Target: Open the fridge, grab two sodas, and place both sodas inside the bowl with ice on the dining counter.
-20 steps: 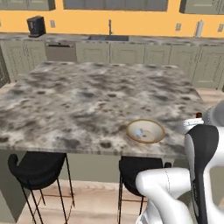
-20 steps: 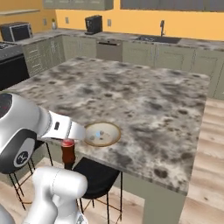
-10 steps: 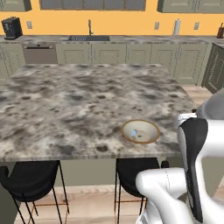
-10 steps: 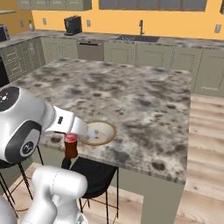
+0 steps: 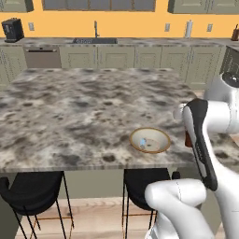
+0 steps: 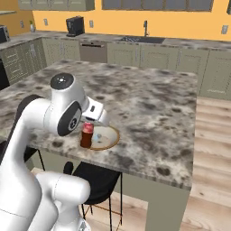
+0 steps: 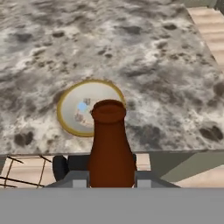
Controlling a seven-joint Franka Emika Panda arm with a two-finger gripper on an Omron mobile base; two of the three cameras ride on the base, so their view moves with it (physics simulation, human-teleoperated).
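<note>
**Soda bottle held beside the ice bowl at the desk's near edge**

The tool (image 7: 111, 177) is closed tight on a soda bottle (image 7: 110, 148), one grey finger (image 7: 78, 178) pressed to each side of its upper part at the bottom centre of the hand view. The bottle is dark reddish-brown glass, wide at the base and narrowing to a short neck with a rounded lip. In the right base view the same bottle (image 6: 86, 136) stands upright in the left centre of the frame, showing a red cap and a reddish band under it, its lower part dark brown.

The bowl (image 5: 150, 140) sits just right of centre in the left base view, on the granite desk (image 5: 79, 112) close to its near edge. It is shallow and round, with a tan rim and a pale inside holding a few small bluish-white ice pieces. In the right base view the bottle is just to the left of the bowl (image 6: 106, 137), overlapping its rim in the picture; whether they touch cannot be told.

Black stools (image 5: 32, 192) stand under the desk's near edge in the lower left of the left base view.
</note>
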